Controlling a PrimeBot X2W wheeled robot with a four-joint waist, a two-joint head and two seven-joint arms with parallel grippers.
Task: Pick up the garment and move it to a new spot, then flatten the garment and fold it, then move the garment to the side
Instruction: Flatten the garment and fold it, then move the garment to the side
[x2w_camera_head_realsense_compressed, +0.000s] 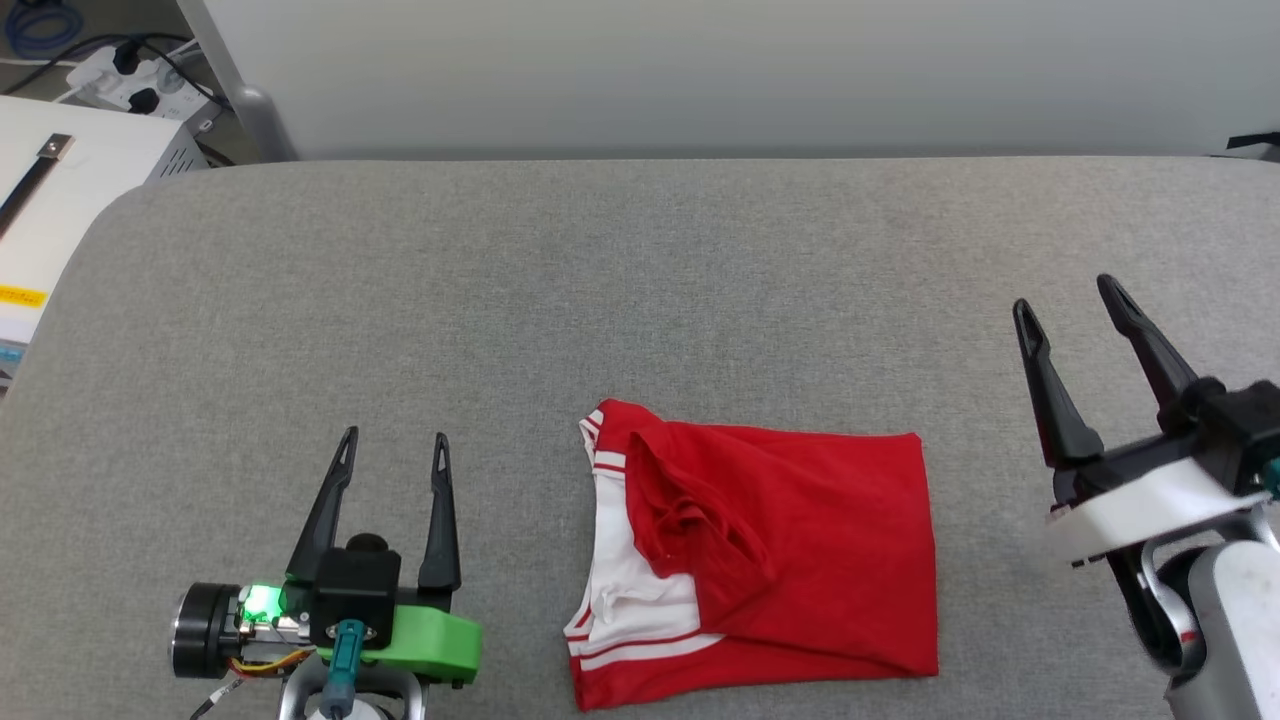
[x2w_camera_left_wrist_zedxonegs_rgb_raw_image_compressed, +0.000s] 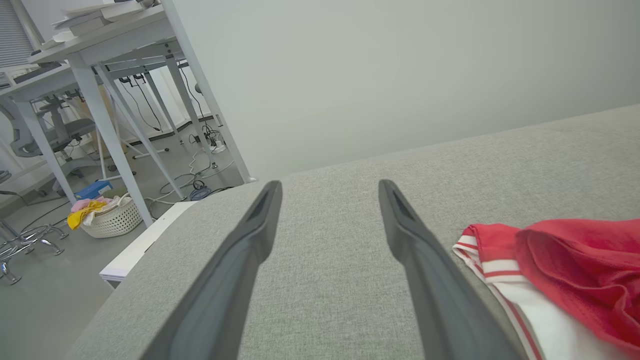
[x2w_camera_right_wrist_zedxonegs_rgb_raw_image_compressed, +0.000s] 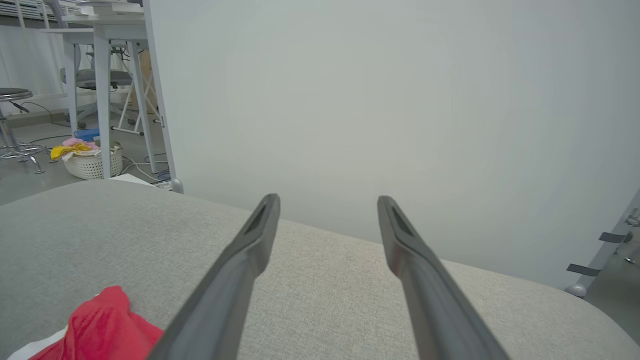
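Observation:
The garment (x2w_camera_head_realsense_compressed: 790, 540) lies folded into a rough red rectangle near the front edge of the grey padded table (x2w_camera_head_realsense_compressed: 640, 280), its white sleeve and striped trim showing along its left side. My left gripper (x2w_camera_head_realsense_compressed: 395, 447) stands open to the left of it, apart from the cloth, fingers pointing away from me. My right gripper (x2w_camera_head_realsense_compressed: 1067, 300) is open too, raised at the right of the garment and clear of it. In the left wrist view the garment (x2w_camera_left_wrist_zedxonegs_rgb_raw_image_compressed: 575, 270) lies at the lower right, beside the open left gripper (x2w_camera_left_wrist_zedxonegs_rgb_raw_image_compressed: 327, 187). The right wrist view catches a red corner of the garment (x2w_camera_right_wrist_zedxonegs_rgb_raw_image_compressed: 107, 325) left of the open right gripper (x2w_camera_right_wrist_zedxonegs_rgb_raw_image_compressed: 327, 200).
A pale wall panel (x2w_camera_head_realsense_compressed: 700, 70) runs behind the table. A white cabinet (x2w_camera_head_realsense_compressed: 60, 190) and a power strip with cables (x2w_camera_head_realsense_compressed: 130, 75) sit at the far left. On the floor left of the table stand desk legs (x2w_camera_left_wrist_zedxonegs_rgb_raw_image_compressed: 105, 130) and a laundry basket (x2w_camera_left_wrist_zedxonegs_rgb_raw_image_compressed: 107, 217).

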